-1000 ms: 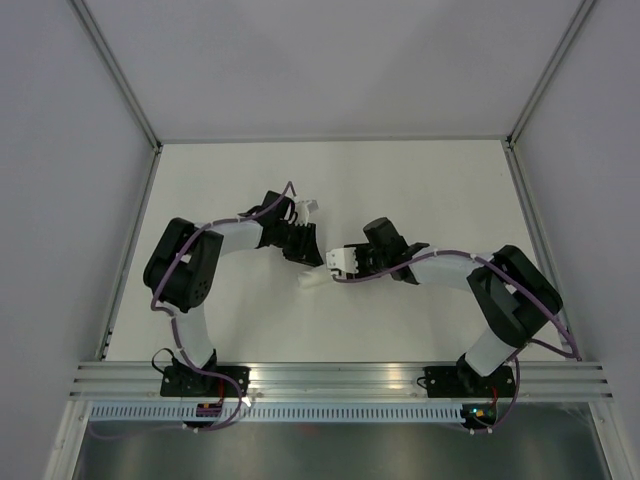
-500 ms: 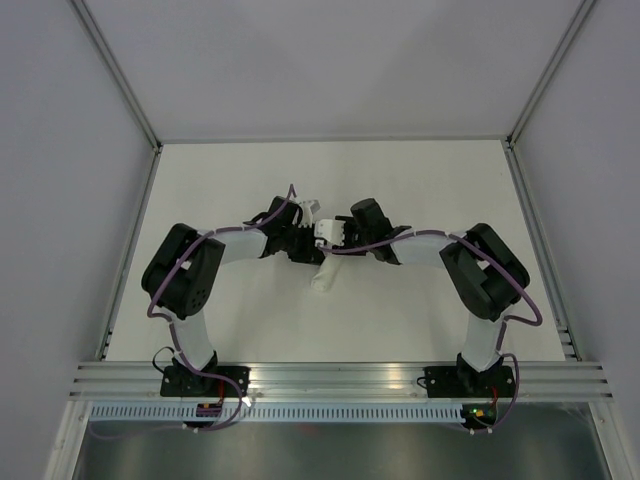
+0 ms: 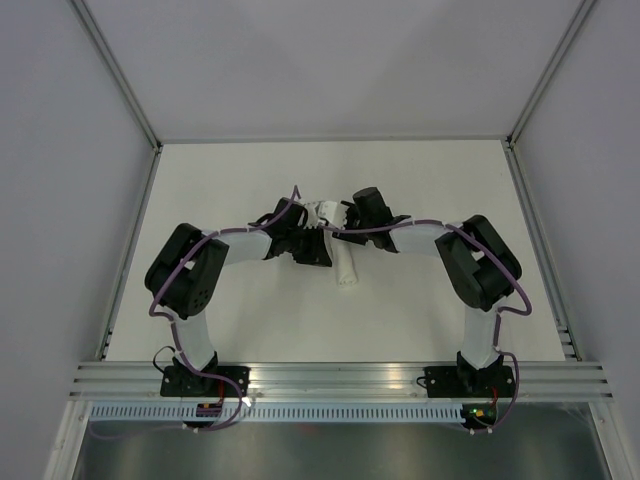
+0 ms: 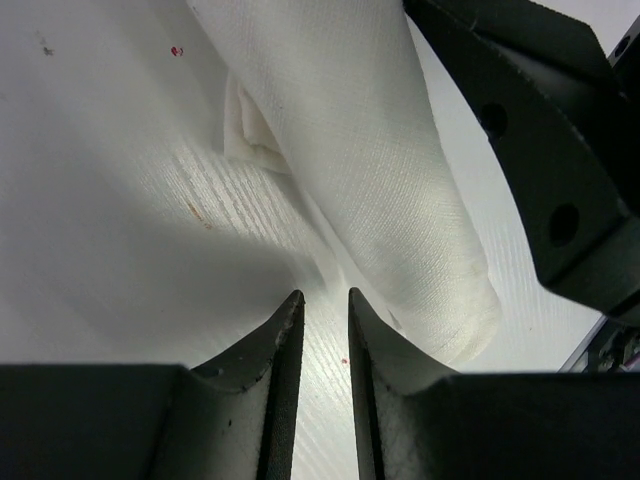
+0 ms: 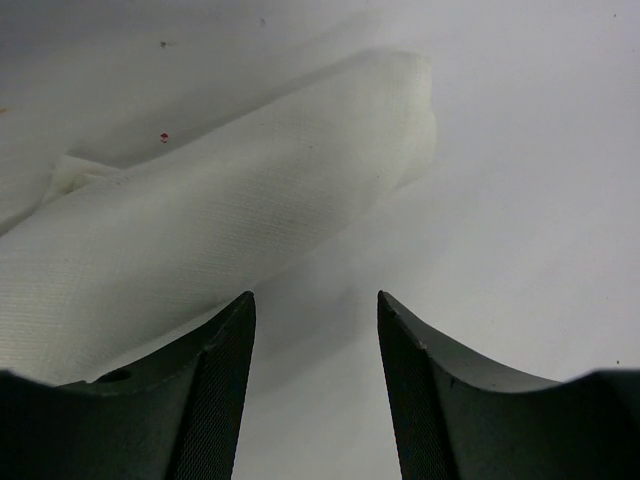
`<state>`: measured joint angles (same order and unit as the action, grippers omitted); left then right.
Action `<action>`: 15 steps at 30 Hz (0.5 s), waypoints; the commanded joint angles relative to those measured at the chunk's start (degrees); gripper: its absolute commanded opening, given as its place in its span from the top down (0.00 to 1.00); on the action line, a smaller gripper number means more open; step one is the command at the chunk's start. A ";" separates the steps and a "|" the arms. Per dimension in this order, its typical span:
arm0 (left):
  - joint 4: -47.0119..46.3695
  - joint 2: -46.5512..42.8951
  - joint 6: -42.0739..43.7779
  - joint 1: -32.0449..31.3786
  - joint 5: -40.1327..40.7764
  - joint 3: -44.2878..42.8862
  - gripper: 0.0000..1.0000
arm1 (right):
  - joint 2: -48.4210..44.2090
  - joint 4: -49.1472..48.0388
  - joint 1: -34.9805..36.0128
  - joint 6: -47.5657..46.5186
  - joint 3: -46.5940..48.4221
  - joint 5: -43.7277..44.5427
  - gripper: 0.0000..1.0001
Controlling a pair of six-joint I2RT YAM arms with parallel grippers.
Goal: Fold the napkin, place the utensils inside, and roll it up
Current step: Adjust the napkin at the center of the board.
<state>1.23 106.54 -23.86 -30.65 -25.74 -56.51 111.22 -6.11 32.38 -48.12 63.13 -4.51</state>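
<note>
1. The table (image 3: 430,200) was a plain off-white surface boxed in by grey walls (image 3: 330,60), with an aluminium rail (image 3: 340,375) along the near edge where both arms were bolted.
2. The napkin (image 3: 345,268) lay near the middle of the table as a tight white roll, slanting toward the near edge, with both arms gathered at its far end.
3. I judged the folding and rolling essentially done. The utensils did not show in any view, so I could not confirm they were inside.
4. A small loose flap (image 4: 250,140) stuck out beside the roll, and I thought it might need tucking.
5. The left gripper (image 4: 322,300) had its jaws drawn to a narrow slit with nothing between them, and the roll lay just ahead.
6. The right gripper (image 5: 315,300) had its jaws plainly apart and empty, with the roll lying ahead and off to one side.
7. The roll sat well apart from the side frames and the rail, with bare table around it.
8. The only tight spot I saw was between the two grippers, which sat close together, so I reckoned each arm should back off toward its own side.
</note>
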 commanded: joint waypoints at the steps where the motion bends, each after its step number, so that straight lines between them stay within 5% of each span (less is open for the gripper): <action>1: 3.77 2.09 -1.37 -0.46 2.44 -0.62 0.70 | 1.90 5.58 -1.09 1.89 0.94 0.82 0.41; 15: 4.66 -1.42 -3.74 0.68 9.55 -3.25 0.69 | -5.74 14.53 -1.53 9.00 -1.09 -1.55 0.40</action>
<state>3.70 106.54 -24.64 -30.46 -21.08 -58.48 108.03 0.73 31.11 -43.22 62.17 -5.39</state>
